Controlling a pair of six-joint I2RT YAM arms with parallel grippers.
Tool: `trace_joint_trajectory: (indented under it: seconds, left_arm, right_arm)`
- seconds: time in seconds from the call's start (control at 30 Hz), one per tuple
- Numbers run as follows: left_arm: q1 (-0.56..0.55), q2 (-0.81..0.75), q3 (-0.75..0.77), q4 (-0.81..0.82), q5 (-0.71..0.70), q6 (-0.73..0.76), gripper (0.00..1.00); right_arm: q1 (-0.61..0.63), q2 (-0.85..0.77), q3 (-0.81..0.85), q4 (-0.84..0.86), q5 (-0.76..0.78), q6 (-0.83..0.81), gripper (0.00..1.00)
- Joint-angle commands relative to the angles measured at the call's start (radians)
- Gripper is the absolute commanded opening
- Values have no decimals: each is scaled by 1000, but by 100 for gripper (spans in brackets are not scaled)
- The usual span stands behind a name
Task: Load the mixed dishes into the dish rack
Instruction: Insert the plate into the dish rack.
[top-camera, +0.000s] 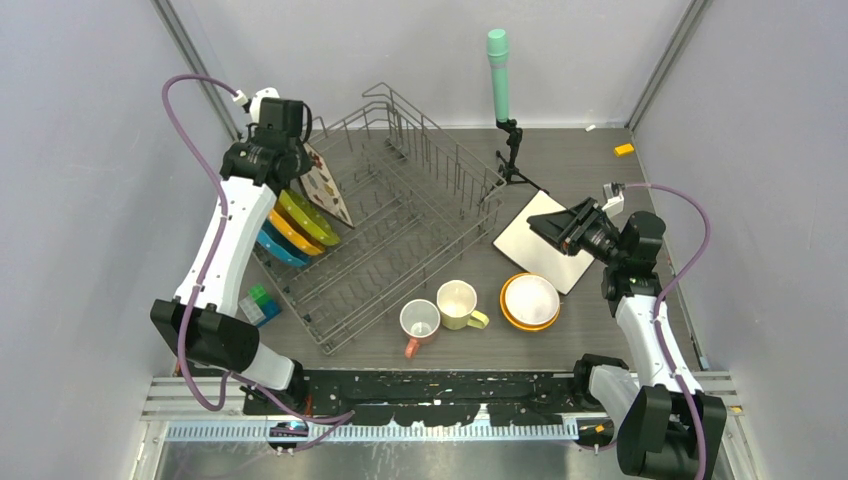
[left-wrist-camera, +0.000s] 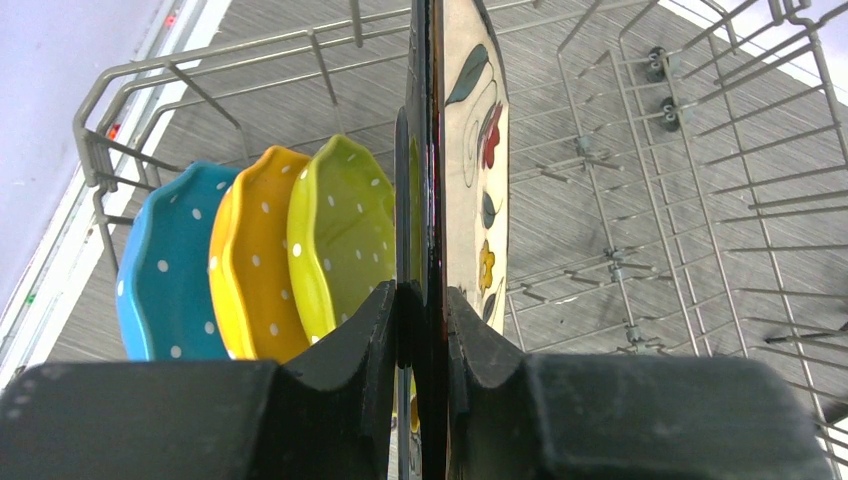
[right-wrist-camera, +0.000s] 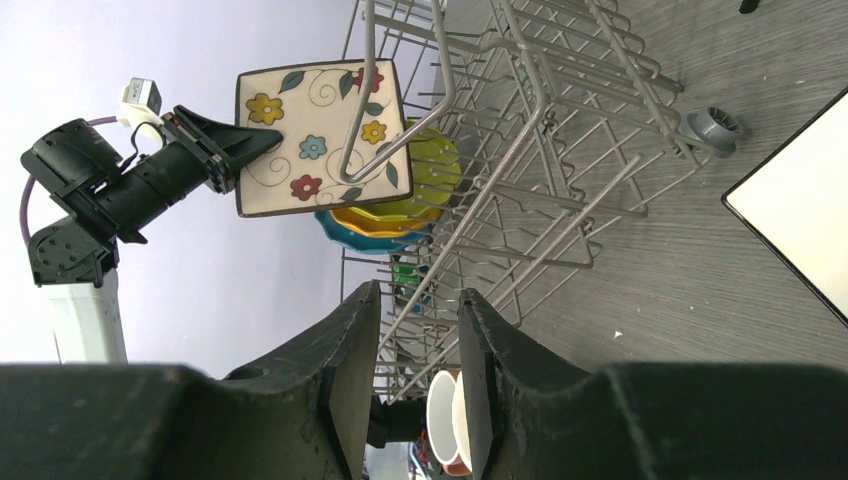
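Left fingers (left-wrist-camera: 340, 360) pinch the edge of the upright floral plate (left-wrist-camera: 478, 150).

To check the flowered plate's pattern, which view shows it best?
Right wrist: the flowered plate faces that camera. Left wrist sees it edge-on between the jaws; the top view, only partly.

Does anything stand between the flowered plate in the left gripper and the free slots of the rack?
Nothing visible does. The flowered plate hangs upright beside the yellow-green plate; the dish rack is bare on its other side.
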Motion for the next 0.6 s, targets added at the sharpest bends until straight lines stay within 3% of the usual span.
trace_joint_trajectory:
  seconds: [0.0,0.57]
  left_arm:
    - [12,-27,90,137,-91,-49,0]
    - [12,-47,100,118,-136,-79,0]
  right_arm:
    - [5,1,35,19,-13,-24,40]
    - [5,7,43,-17,-28,-62,40]
